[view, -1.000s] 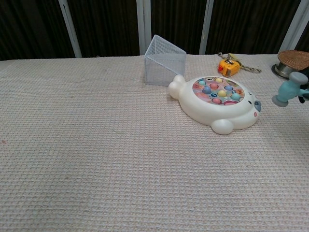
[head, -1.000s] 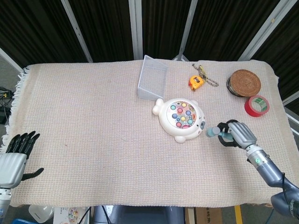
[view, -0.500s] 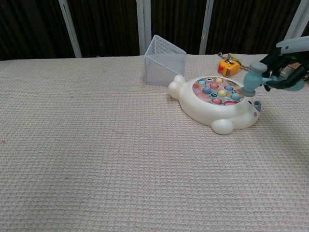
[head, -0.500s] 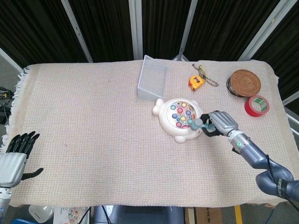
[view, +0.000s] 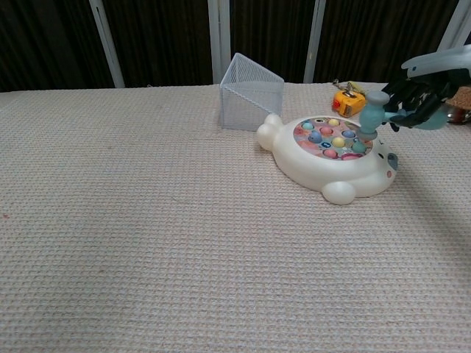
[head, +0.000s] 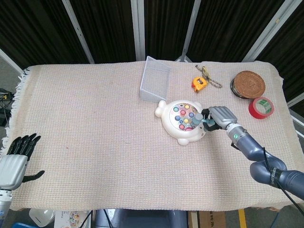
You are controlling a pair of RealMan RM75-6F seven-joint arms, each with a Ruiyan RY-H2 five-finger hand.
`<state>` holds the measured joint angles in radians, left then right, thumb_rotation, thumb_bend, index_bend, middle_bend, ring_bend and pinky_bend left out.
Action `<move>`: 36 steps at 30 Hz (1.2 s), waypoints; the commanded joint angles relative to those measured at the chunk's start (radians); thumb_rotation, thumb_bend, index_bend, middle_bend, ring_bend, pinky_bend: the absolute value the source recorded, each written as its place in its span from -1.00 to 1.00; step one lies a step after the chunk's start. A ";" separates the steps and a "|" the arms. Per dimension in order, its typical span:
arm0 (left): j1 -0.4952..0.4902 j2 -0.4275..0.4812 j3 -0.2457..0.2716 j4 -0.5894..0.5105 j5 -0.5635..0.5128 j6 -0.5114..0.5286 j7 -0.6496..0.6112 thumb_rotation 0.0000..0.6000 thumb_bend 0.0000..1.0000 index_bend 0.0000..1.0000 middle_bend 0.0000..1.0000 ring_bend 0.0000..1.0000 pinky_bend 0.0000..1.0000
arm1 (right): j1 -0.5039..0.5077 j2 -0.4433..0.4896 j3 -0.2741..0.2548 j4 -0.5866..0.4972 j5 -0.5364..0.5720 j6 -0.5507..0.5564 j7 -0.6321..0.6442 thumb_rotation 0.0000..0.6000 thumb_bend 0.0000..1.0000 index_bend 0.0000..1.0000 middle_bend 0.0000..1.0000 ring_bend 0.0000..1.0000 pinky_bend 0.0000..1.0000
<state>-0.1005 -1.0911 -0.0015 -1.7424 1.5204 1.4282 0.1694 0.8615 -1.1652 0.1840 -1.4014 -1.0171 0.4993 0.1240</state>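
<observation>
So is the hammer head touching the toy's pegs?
Not touching. In the chest view the hammer in the right hand hovers with its lower end above the coloured pegs of the toy.

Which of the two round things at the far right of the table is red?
The roll of tape, nearer the front edge. The other round thing, the woven coaster behind it, is brown.

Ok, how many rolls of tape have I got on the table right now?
1. The red tape roll lies flat near the table's far right edge, just in front of the round wicker lid. The chest view does not show it; none look hidden.
</observation>
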 commanded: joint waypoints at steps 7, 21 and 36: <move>-0.002 -0.002 0.001 0.004 -0.006 -0.004 -0.001 1.00 -0.91 -1.00 -1.00 -1.00 -1.00 | 0.045 -0.027 -0.029 0.014 0.097 -0.004 -0.079 1.00 0.60 0.67 0.45 0.08 -0.40; -0.003 -0.005 -0.001 0.012 -0.010 -0.002 -0.008 1.00 -0.91 -1.00 -1.00 -1.00 -1.00 | 0.082 -0.031 -0.062 0.005 0.198 0.025 -0.156 1.00 0.61 0.68 0.45 0.09 -0.40; -0.012 -0.012 -0.002 0.022 -0.017 -0.018 -0.014 1.00 -0.91 -1.00 -1.00 -1.00 -1.00 | 0.148 -0.035 -0.080 -0.009 0.304 0.023 -0.226 1.00 0.61 0.68 0.45 0.09 -0.40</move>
<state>-0.1122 -1.1031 -0.0029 -1.7205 1.5036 1.4106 0.1551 0.9998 -1.1909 0.1103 -1.4181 -0.7243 0.5263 -0.0930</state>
